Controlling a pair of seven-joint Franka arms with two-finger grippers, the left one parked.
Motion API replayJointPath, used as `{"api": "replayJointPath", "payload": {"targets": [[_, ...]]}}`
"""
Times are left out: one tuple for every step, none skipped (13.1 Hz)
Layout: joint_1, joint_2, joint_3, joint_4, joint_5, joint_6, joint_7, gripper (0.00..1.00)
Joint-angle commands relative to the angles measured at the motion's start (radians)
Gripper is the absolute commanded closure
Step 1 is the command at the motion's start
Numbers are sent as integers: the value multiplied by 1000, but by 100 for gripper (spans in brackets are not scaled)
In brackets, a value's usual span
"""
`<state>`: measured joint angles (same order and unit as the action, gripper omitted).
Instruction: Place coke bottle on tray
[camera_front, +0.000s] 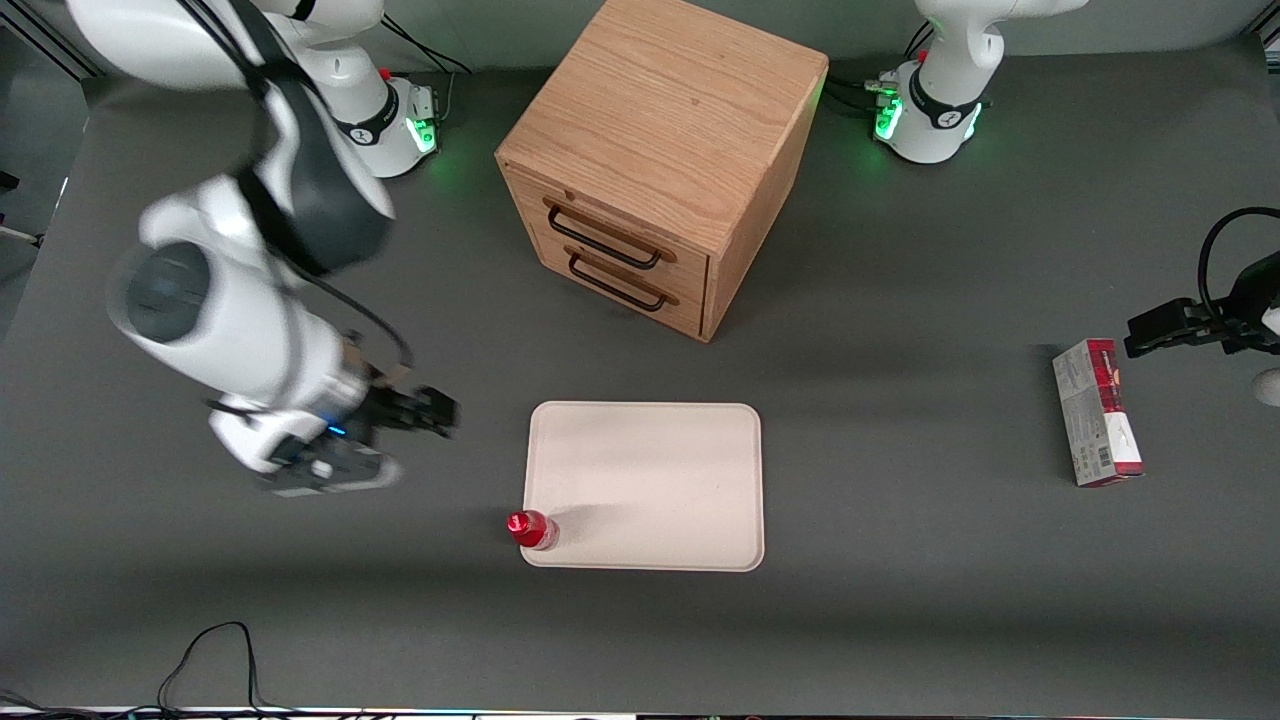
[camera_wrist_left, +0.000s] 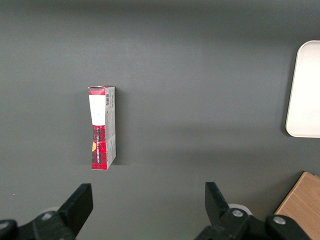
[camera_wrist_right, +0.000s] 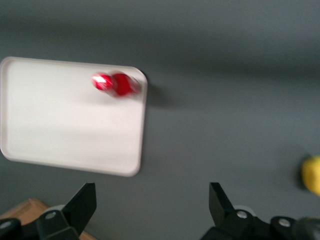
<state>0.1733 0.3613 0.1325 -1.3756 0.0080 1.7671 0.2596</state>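
The coke bottle (camera_front: 531, 529), small and red with a red cap, stands upright on the corner of the cream-white tray (camera_front: 650, 470) that is nearest the front camera, toward the working arm's end. It also shows in the right wrist view (camera_wrist_right: 116, 84), on the tray's corner (camera_wrist_right: 60, 125). My right gripper (camera_front: 435, 412) hangs above the bare table beside the tray, toward the working arm's end and farther from the camera than the bottle. Its fingers (camera_wrist_right: 82, 205) are spread wide apart and hold nothing.
A wooden two-drawer cabinet (camera_front: 660, 150) stands farther from the camera than the tray. A red-and-grey box (camera_front: 1097, 412) lies toward the parked arm's end of the table (camera_wrist_left: 102, 127). A yellow object (camera_wrist_right: 312, 174) shows at the wrist view's edge. Cables (camera_front: 215, 650) lie near the front edge.
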Motion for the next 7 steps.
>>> {"api": "replayJointPath", "payload": {"targets": [[2, -294, -112, -346, 56, 14, -75, 0], [2, -376, -144, -429, 56, 14, -94, 0], [2, -448, -184, -501, 56, 12, -118, 0], [3, -512, -227, -554, 56, 11, -138, 0], [3, -553, -243, -575, 46, 2, -157, 0], [2, -564, -251, -571, 32, -32, -158, 0], [-1, -564, -255, -559, 5, -43, -158, 0]]}}
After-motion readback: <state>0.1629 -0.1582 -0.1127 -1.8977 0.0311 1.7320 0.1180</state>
